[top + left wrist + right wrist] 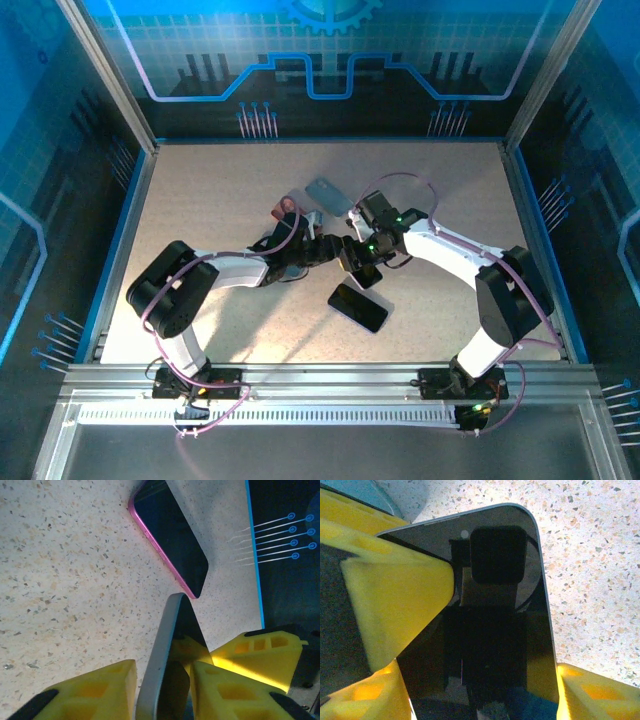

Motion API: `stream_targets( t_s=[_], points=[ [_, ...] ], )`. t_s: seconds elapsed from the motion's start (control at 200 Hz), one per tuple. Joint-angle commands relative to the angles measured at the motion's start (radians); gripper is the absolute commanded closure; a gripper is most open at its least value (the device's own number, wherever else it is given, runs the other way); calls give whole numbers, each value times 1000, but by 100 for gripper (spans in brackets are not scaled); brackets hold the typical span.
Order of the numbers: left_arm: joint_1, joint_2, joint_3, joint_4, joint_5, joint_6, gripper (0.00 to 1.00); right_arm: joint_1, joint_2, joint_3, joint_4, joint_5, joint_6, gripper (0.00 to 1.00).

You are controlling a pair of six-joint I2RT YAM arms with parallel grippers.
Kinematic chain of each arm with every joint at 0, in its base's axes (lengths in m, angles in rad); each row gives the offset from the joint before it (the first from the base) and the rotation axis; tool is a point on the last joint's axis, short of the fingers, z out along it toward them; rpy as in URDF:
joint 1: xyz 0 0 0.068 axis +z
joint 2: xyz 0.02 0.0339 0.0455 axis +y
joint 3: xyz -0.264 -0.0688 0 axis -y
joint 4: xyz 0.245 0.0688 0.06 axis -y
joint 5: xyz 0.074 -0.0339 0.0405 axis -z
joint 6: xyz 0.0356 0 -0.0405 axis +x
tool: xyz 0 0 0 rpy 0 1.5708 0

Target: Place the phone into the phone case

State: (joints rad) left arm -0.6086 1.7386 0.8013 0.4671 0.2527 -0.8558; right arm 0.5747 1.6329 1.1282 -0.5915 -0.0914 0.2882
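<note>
Nearest the arm bases, another phone lies flat on the speckled desk. It is a shallow rounded rectangle with a thin pink rim and a dark face. It looks like rigid glass and metal, so it would probably not flex under pressure.

Just beyond it, lifted off the desk where the two arms meet, is the phone. It is a thin rigid slab with a glossy black glass face, rounded corners and a smooth grey metal band round its edge. The right pincer grasps it across its width, one yellow ribbed finger against each long edge. The left pincer is closing on the phone's end, a yellow finger on either side of the grey band.

I judge the phone to be light but slippery and breakable. Glass and polished metal give foam pads little bite, so the long edges are the safer hold. Firm pressure on the face risks a crack or a slide.

Farther back, a flat grey-blue slab rests on the desk.
</note>
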Motion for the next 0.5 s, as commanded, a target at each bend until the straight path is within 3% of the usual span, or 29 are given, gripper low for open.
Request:
stream_targets(
  t_s=[0.0,0.105,0.22,0.38,0.495],
  points=[
    [-12,21,19,9,39,7,74,-9,-1,61,65,-49,22,44],
    [-11,20,28,-5,34,17,100,-10,-2,65,72,-49,24,44],
    [-11,14,32,-10,30,16,100,-13,-2,71,78,-59,25,44],
    [-11,-13,29,-7,1,13,100,-36,-18,60,74,-113,37,21],
    [-11,-46,34,0,-44,6,100,-85,-80,-5,127,-183,91,18]
  ],
)
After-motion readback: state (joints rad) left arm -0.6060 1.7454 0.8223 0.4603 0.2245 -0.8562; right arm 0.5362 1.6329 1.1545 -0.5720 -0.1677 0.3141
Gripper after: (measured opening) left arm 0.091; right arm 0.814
